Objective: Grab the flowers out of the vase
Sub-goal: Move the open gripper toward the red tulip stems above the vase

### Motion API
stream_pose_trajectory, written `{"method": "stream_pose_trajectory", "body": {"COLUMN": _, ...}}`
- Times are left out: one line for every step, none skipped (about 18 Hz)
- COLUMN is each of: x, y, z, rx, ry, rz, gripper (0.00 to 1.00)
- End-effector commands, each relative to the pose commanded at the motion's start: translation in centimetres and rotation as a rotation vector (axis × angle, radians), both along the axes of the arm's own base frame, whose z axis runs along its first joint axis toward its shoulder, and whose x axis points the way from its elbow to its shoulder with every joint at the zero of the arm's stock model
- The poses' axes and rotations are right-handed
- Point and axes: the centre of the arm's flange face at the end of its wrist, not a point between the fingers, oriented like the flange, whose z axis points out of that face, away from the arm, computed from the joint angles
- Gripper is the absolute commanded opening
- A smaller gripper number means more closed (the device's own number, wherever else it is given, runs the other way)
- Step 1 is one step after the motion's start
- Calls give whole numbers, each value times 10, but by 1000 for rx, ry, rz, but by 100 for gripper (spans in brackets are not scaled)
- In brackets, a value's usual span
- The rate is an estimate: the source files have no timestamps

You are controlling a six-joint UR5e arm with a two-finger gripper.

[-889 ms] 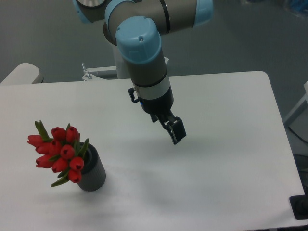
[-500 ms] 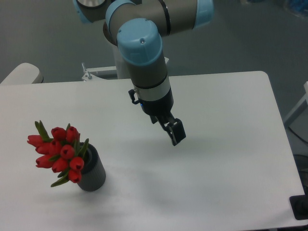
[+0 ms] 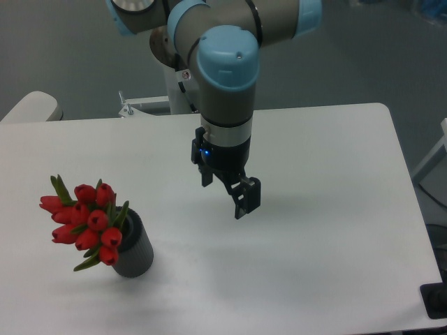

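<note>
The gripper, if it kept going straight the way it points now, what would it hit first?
Most likely the bare table. The gripper points down and slightly right, and nothing shows beneath it. The flowers and vase sit far off to the left, out of that line, though depth is hard to judge.

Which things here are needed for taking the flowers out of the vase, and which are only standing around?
Needed:
- flowers, red tulips standing in the vase
- vase, dark, upright on the table
- gripper, above the table, apart from the vase

Only standing around:
- white table
- pale chair edge behind the table
</note>
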Motion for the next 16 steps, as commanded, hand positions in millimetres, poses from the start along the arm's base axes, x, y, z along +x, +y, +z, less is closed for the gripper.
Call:
{"method": "stream_pose_trajectory", "body": {"x": 3, "y": 3, "z": 0, "rx": 27, "ry": -36, "rz": 24, "gripper": 100}}
{"method": "stream_pose_trajectory", "body": {"x": 5, "y": 6, "z": 3, "rx": 56, "ry": -57, "rz": 50, "gripper": 100}}
{"method": "stream_pose_trajectory", "body": {"x": 7, "y": 8, "z": 3, "rx": 77, "ry": -65, "rz": 70, "gripper": 100}}
{"method": "stream_pose_trajectory", "body": {"x": 8, "y": 10, "z": 2, "rx": 99, "ry": -78, "rz": 83, "gripper": 100}}
{"method": "stream_pose_trajectory", "body": {"x": 12, "y": 12, "z": 0, "rx": 118, "ry": -104, "rz": 94, "gripper": 100}}
{"method": "stream_pose_trajectory", "body": {"x": 15, "y": 15, "z": -3, "rx": 140, "ry": -136, "rz": 108, "gripper": 100}}
{"method": "stream_pose_trajectory", "body": {"x": 17, "y": 16, "z": -8, "rx": 161, "ry": -159, "rz": 112, "gripper": 100}}
{"method": "stream_pose_trajectory", "body": {"x": 19, "y": 14, "z": -14, "rx": 183, "ry": -173, "rz": 109, "gripper": 100}}
{"method": "stream_pose_trajectory", "body": {"x": 22, "y": 10, "z": -27, "rx": 193, "ry": -194, "rz": 102, "gripper": 100}}
{"method": "stream_pose_trajectory", "body": {"x": 24, "y": 8, "z": -34, "rx": 196, "ry": -203, "rz": 99, "gripper": 100}}
{"method": "stream_pose_trajectory", "body": {"x": 37, "y": 0, "z": -57, "rx": 215, "ry": -262, "rz": 94, "gripper": 100}}
{"method": "stream_pose_trajectory", "body": {"x": 42, "y": -1, "z": -57, "rx": 236, "ry": -286, "rz": 89, "gripper": 100}}
{"method": "stream_pose_trajectory", "body": {"x": 45, "y": -1, "z": -56, "rx": 255, "ry": -313, "rz": 88, "gripper": 100}}
{"method": "stream_pose_trajectory", "body": {"x": 47, "y": 0, "z": -56, "rx": 268, "ry": -331, "rz": 85, "gripper": 100}}
{"method": "stream_pose_trajectory", "body": {"x": 49, "y": 0, "z": -56, "rx": 279, "ry": -345, "rz": 81, "gripper": 100}}
{"method": "stream_pose_trajectory", "body": {"x": 51, "y": 1, "z": -55, "rx": 296, "ry": -354, "rz": 70, "gripper": 100}}
